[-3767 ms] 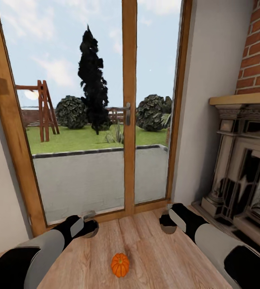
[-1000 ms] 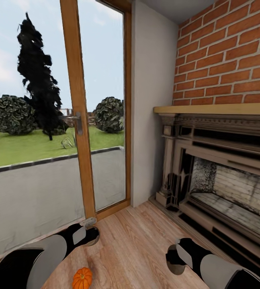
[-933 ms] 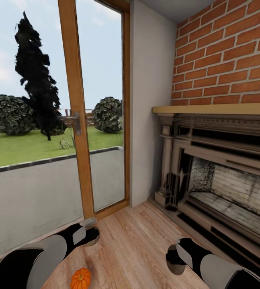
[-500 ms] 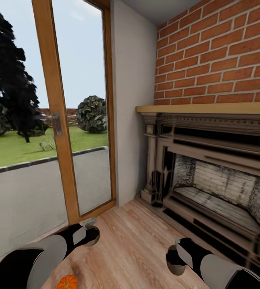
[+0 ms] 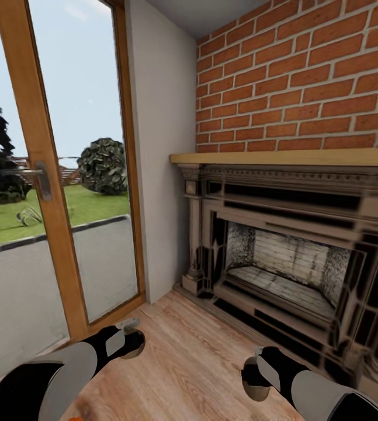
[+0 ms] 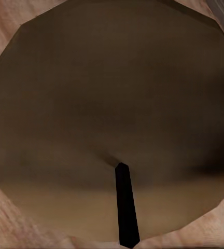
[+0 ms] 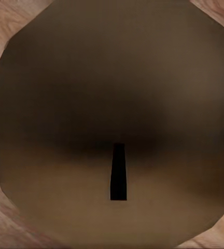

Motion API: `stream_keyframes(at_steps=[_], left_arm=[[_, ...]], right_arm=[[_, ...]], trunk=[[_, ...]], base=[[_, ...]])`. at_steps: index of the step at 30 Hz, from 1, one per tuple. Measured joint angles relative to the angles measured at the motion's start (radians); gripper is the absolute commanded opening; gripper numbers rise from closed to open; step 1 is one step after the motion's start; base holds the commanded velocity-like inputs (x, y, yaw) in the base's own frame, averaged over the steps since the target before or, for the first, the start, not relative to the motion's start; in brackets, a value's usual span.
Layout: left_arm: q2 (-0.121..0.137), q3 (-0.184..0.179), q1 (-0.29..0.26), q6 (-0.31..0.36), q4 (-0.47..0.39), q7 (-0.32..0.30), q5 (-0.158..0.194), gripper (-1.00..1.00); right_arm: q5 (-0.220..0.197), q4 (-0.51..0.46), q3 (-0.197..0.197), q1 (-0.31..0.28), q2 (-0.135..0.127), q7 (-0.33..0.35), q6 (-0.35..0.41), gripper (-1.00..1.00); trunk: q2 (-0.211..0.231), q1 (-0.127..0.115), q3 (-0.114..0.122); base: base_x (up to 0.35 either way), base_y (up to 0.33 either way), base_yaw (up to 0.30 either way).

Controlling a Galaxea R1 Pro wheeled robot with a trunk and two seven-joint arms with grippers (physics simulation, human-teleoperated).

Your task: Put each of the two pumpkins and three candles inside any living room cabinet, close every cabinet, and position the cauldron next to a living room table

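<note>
Each wrist camera sits close over a candle top [image 6: 112, 119], [image 7: 112, 119], so we are pinching one in our left gripper [image 5: 131, 339] and one in our right gripper [image 5: 253, 380]. Beyond the wooden floor [image 5: 189, 362] stand the fireplace [image 5: 282, 257] and the glass door [image 5: 42, 193].

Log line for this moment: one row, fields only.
view: fireplace ahead, brick wall above, glass door at left | left gripper and right gripper low over wood floor | jaws: state unclear

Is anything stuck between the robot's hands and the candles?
Nothing visible. One candle sits right at the left gripper, another candle right at the right gripper, both off the wooden floor.
</note>
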Motion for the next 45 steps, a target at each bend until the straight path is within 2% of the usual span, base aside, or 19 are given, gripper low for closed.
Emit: stream_keyframes(at_steps=[31, 45], left_arm=[[0.000, 0.000, 0.000, 0.000, 0.000, 0.000, 0.000, -1.00], [-0.001, 0.000, 0.000, 0.000, 0.000, 0.000, 0.000, -1.00]], right_arm=[[0.000, 0.001, 0.000, 0.000, 0.000, -0.001, 0.000, -1.00], [0.000, 0.001, 0.000, 0.000, 0.000, 0.000, 0.000, -1.00]], trunk=[[0.000, 0.000, 0.024], [0.000, 0.000, 0.026]], base=[[0.000, 0.000, -0.285], [0.000, 0.000, -0.293]])
